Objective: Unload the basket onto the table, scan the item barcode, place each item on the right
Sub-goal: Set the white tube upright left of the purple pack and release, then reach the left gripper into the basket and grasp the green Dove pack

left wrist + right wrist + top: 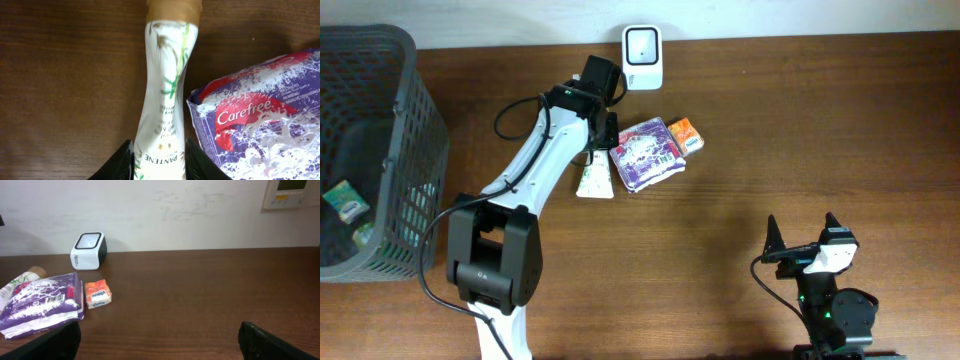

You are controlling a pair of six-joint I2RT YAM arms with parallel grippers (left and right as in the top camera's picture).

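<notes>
A white Pantene tube (594, 180) (167, 90) with a tan cap lies on the wooden table beside a purple Carefree pack (648, 155) (260, 125). My left gripper (606, 140) (159, 142) is over the tube's lower end. Its two black fingers sit against both edges of the tube, just past the brand name. The white barcode scanner (643, 45) (90, 250) stands at the table's far edge by the wall, a little beyond the left gripper. My right gripper (805, 232) (160, 327) stands open at the front right, with nothing between its fingers.
A small orange Kleenex pack (686, 135) (98, 294) lies right of the Carefree pack. A dark mesh basket (410, 60) with a few items inside stands at the left edge. A wall panel (291, 192) hangs at the upper right.
</notes>
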